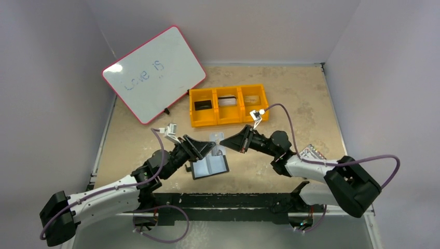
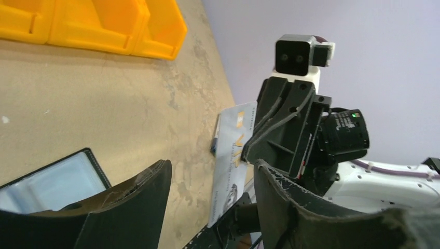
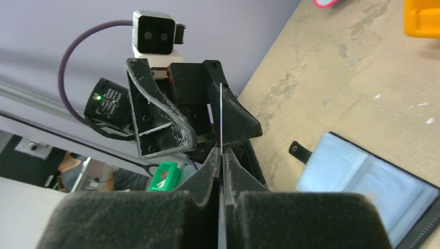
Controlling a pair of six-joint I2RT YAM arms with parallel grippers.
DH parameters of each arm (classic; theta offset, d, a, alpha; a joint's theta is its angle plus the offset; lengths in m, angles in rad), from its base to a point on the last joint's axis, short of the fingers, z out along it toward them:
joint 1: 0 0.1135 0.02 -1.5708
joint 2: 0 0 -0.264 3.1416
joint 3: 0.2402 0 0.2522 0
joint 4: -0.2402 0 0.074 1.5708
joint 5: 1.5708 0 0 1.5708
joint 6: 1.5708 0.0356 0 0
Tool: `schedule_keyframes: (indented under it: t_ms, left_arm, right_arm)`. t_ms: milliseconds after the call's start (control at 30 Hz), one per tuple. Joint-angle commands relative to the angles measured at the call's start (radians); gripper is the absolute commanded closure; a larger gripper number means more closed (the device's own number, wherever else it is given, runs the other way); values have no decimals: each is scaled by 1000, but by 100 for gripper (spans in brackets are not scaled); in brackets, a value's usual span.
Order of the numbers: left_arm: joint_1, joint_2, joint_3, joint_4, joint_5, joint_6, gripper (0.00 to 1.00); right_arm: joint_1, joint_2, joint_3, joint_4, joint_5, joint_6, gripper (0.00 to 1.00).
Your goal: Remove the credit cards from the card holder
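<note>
Pinching a pale credit card [image 2: 232,155], the right gripper [image 3: 221,158] faces the parted left gripper [image 2: 212,174].

a pale tan, speckled counter [image 1: 306,98] runs back to plain lilac-grey walls. at the far left a whiteboard [image 1: 154,72] with a pink-red rim sits at a slant, "love is" written on it in faint marker. just to its right, near the back, stands an orange three-compartment tray [image 1: 205,122]. over at the right edge a small pack with coloured stripes [image 1: 313,152] peeks out, mostly hidden.
</note>
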Motion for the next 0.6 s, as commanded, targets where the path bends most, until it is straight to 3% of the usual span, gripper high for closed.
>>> schedule_keyframes:
  t_ms: [0, 100, 233, 400, 567]
  left_arm:
    - [2, -43, 71, -147, -103, 17, 38]
    - [1, -82, 100, -329, -206, -4, 33]
    - [1, -120, 106, -440, -287, -28, 28]
    - [1, -103, 119, -459, -325, -41, 26]
    - [1, -76, 135, -467, -320, -39, 25]
  right_arm:
    - [-3, -105, 61, -206, 89, -137, 100]
    - [-3, -179, 122, -480, 218, -262, 100]
    - [-3, -248, 208, -761, 464, -448, 100]
    - [-3, -284, 228, -770, 643, -709, 100]
    - [-3, -215, 286, -739, 757, -1050, 100]
